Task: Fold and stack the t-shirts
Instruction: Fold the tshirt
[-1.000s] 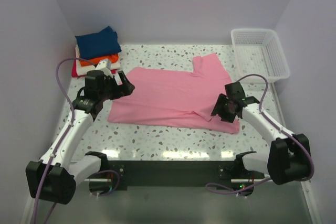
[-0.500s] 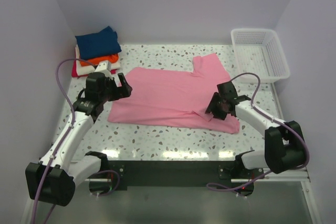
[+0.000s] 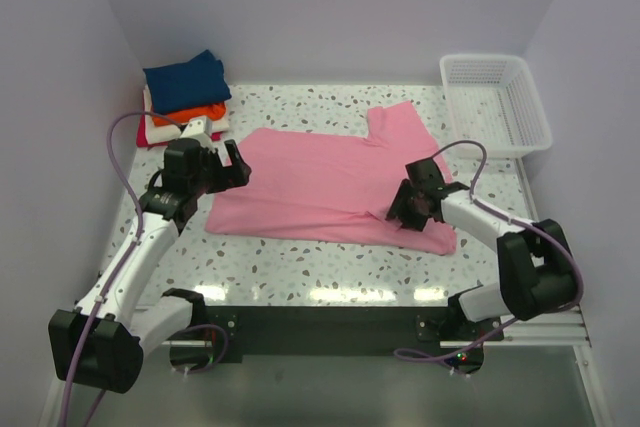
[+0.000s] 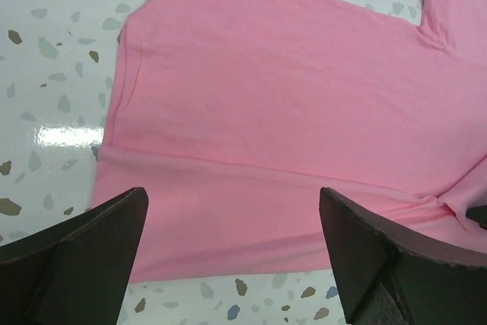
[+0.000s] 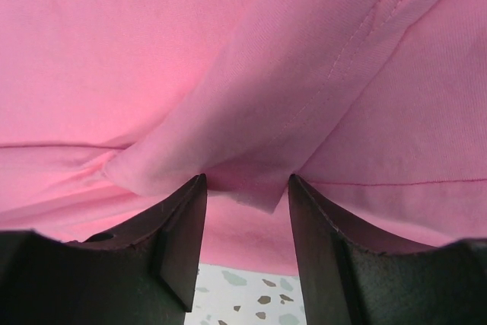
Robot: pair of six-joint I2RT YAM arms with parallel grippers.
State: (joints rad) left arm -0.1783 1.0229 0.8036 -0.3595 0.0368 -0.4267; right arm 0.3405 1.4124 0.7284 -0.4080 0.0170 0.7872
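A light pink t-shirt (image 3: 330, 182) lies spread flat across the middle of the speckled worktop (image 3: 300, 259). Its hem is toward the left of the top view and its sleeves toward the right. One sleeve points to the upper right, and the other reaches the lower right, where the cloth is doubled over itself.

The left end effector (image 3: 238, 161) hovers at the shirt's left edge with its fingers spread wide. In the left wrist view the left end effector (image 4: 232, 197) holds nothing, and the shirt's hem and lower left corner show between the two dark fingers. A long crease runs across the cloth just above them.

The right end effector (image 3: 400, 209) sits low over the lower-right sleeve area. The right wrist view shows the right end effector (image 5: 246, 188) with a moderate gap between its fingers. A folded flap of pink cloth with a stitched seam dips into that gap. The pads stand apart on either side of the flap and do not visibly pinch it.

At the upper left of the top view a stack of folded t-shirts rests by the wall, well apart from the pink one. The navy blue one (image 3: 186, 80) is on top, then orange (image 3: 192, 111), cream-white (image 3: 158, 127) and red (image 3: 168, 140). A white mesh basket (image 3: 495, 97) stands at the upper right.
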